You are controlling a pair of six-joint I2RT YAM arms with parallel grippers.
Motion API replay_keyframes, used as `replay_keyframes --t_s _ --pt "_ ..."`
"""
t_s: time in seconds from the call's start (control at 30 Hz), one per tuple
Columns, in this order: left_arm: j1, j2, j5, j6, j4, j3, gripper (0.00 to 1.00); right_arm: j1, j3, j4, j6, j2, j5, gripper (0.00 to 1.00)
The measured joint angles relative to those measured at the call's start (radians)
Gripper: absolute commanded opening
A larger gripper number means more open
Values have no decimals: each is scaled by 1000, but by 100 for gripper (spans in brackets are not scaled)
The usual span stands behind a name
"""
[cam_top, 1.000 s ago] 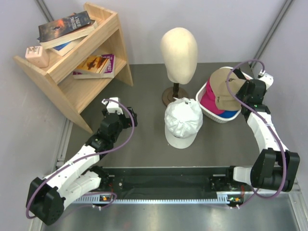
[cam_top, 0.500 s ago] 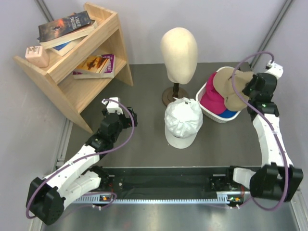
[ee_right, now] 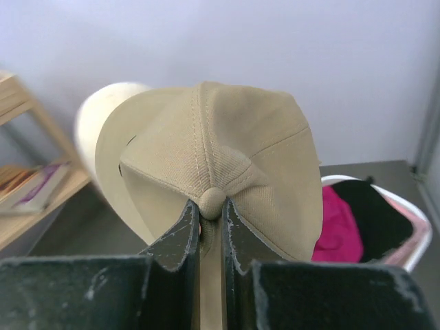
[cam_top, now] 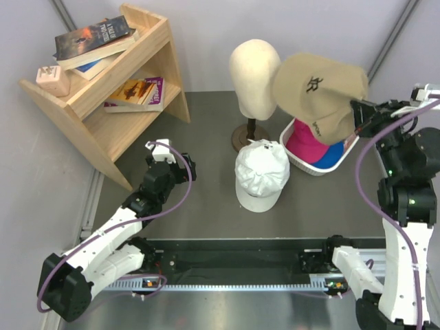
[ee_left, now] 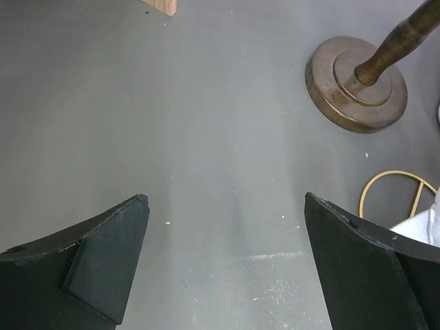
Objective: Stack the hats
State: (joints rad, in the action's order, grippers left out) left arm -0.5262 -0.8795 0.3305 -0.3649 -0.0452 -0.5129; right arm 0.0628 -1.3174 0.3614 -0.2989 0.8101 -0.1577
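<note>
Tan cap [cam_top: 320,93] hangs in the air above the basket [cam_top: 297,163] at the far right of the tabletop [cam_top: 206,199], partly in front of the mannequin head [cam_top: 253,75]. The right fingers [ee_right: 180,237] are pinched almost fully together on the button at the top of its crown, with the brim pointing away from the wrist camera. A magenta cap [cam_top: 302,144], a blue cap [cam_top: 333,157] and a black cap [ee_right: 375,220] lie in the basket below. A white cap [cam_top: 261,174] sits flat in the middle of the tabletop, just in front of the mannequin's round wooden base [ee_left: 356,86]. The left fingers [ee_left: 103,254] are spread wide and hold nothing, above bare tabletop left of that base. A wooden shelf [cam_top: 110,103] with books stands at the far left corner.
</note>
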Motion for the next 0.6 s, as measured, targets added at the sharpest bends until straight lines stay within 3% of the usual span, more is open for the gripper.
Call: replay_keyframes --t_s 0.2,0.6 --pt "0 5 -1 -1 1 0 99 -2 0 76 -17 -74 -287 0" --pt "1 159 -86 -34 50 -24 99 -12 134 101 -26 -127 -519 0"
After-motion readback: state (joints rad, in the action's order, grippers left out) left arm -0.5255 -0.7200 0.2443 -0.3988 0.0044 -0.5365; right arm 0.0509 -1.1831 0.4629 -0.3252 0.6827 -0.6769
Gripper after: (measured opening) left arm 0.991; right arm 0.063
